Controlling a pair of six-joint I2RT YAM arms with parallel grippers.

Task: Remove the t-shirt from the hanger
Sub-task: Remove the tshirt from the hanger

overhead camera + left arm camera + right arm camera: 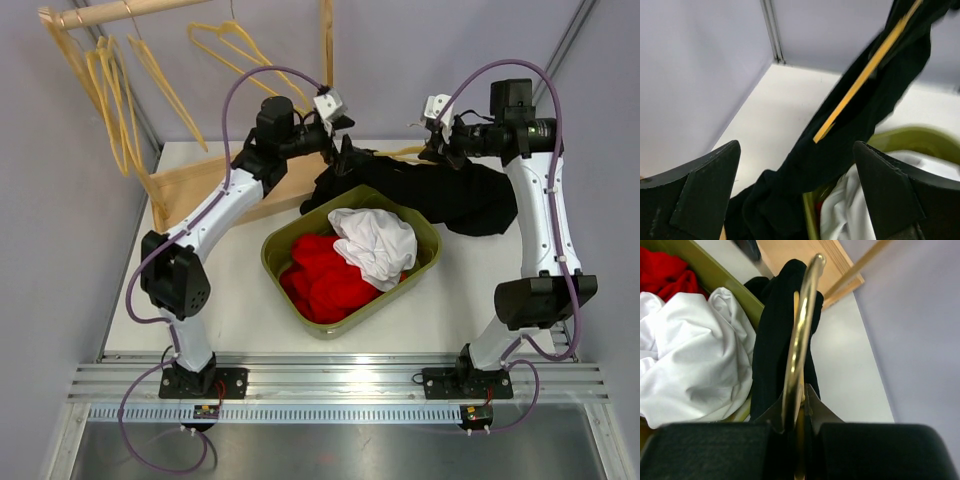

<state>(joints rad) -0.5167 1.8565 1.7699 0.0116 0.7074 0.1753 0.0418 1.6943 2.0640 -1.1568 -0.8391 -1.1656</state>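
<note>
The black t-shirt [450, 195] hangs behind the green bin, still on the wooden hanger [865, 75]. In the left wrist view the shirt [840, 145] hangs down along the slanted hanger bar. My left gripper [796, 145] stands wide open with the fabric ahead of it, between the fingers but not pinched. In the top view it [345, 150] sits at the shirt's left end. My right gripper [802, 395] is shut on the hanger's brass hook [800, 330], with the shirt [772, 340] just beyond; from above it [435, 150] is at the shirt's top edge.
The green bin [270, 250] in mid-table holds a white cloth [375, 245] and red cloths [325, 275]. A wooden board [200, 185] lies at the back left. Several yellow hangers [110, 90] dangle from a rail above it. Grey walls close in left and behind.
</note>
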